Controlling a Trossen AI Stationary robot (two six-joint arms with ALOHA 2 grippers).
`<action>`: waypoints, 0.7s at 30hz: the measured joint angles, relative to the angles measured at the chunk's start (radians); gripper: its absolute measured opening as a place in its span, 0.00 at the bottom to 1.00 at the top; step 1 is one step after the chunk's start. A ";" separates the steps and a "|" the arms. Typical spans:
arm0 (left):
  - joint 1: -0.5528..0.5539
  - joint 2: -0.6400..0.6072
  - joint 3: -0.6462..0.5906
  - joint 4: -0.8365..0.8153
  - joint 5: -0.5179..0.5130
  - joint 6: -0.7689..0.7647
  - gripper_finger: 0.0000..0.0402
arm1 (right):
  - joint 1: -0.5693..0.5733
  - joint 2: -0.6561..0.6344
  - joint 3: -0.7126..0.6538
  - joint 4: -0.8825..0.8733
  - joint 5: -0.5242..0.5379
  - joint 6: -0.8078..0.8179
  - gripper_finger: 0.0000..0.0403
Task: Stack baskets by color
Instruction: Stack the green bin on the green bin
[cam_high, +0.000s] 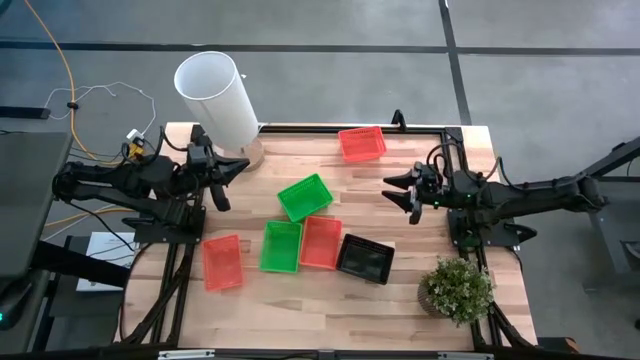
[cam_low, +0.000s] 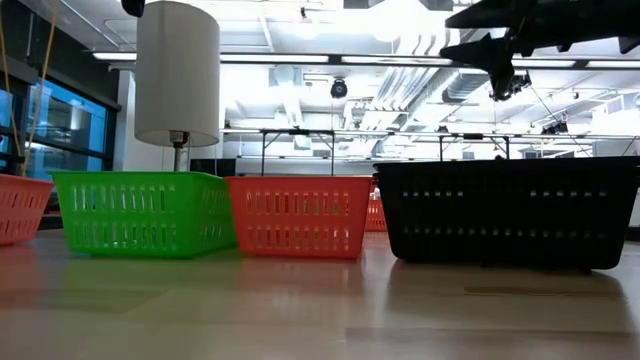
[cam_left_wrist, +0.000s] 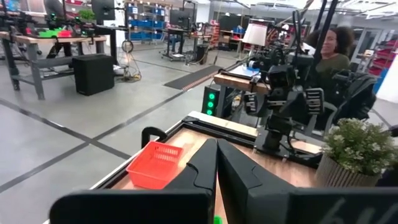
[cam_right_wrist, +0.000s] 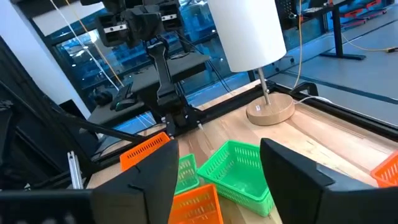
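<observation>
Several baskets rest bottom-down on the wooden table. A red one (cam_high: 361, 143) sits at the far edge. A green one (cam_high: 304, 196) lies mid-table. Nearer stand a green (cam_high: 282, 246), a red (cam_high: 321, 242) and a black basket (cam_high: 365, 258) in a row, with another red one (cam_high: 223, 262) to their left. My left gripper (cam_high: 238, 166) hovers shut above the table's left side and holds nothing. My right gripper (cam_high: 398, 196) hovers open above the right side, nothing between its fingers (cam_right_wrist: 155, 180).
A tall white cylinder (cam_high: 215, 95) on a round wooden base stands at the far left corner. A potted plant (cam_high: 457, 288) stands at the near right corner. A person (cam_left_wrist: 333, 53) sits beyond the table's right side. Bare wood lies along the near edge.
</observation>
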 joint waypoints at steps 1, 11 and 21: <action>0.000 0.000 0.000 0.000 0.001 -0.002 0.00 | 0.000 0.000 0.000 0.000 -0.005 0.000 0.49; 0.000 0.000 0.000 0.000 0.002 0.001 0.00 | 0.000 -0.040 0.000 0.001 -0.083 -0.001 0.16; 0.000 0.000 0.000 0.000 0.015 0.002 0.00 | 0.000 -0.117 0.000 -0.003 -0.096 -0.027 0.00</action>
